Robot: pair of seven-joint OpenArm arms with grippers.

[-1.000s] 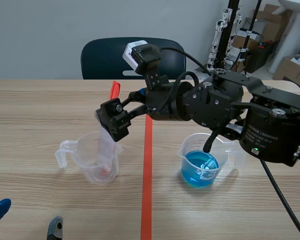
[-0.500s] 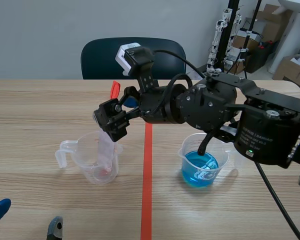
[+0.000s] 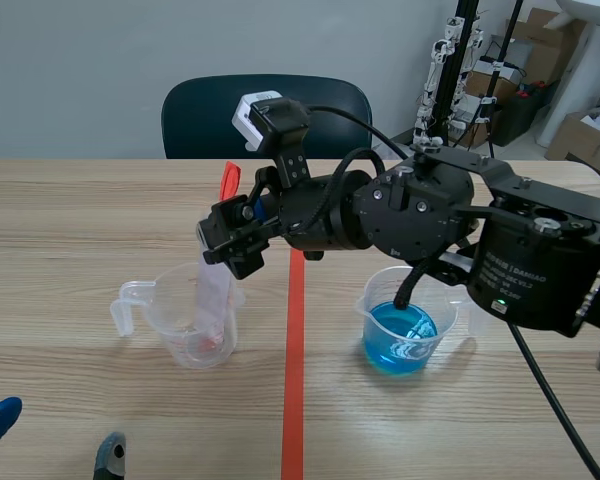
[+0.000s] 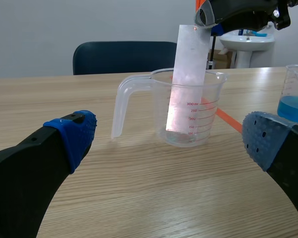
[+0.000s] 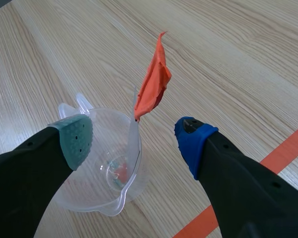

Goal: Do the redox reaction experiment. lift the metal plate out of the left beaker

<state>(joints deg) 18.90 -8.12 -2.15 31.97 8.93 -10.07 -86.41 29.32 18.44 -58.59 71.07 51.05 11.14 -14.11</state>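
Table (image 3: 70,220): light wood, with a dark chair (image 3: 195,120) behind the left beaker (image 3: 170,315) and an orange-red tape line (image 3: 293,390) just beside it.
Left beaker: clear plastic and upright; something small and red shows at its bottom.
Metal plate (image 4: 187,84): stands inside the left beaker, foot near the bottom and slightly tilted, so its upper half rises free above the rim for a grasp.
Orange tag (image 5: 153,89): sits on the plate's top end, well above the left beaker; I think it marks where to take hold.
Right gripper (image 5: 133,134): over the left beaker, fingers on both sides of the plate and not pressing it yet; it is already closing.
Left gripper (image 3: 55,437): low, on the robot's side of the left beaker, spread wide, holding nothing and out of the way.
Blue beaker (image 3: 442,300): well apart from the left beaker, across the tape line; probably the plate goes there later.
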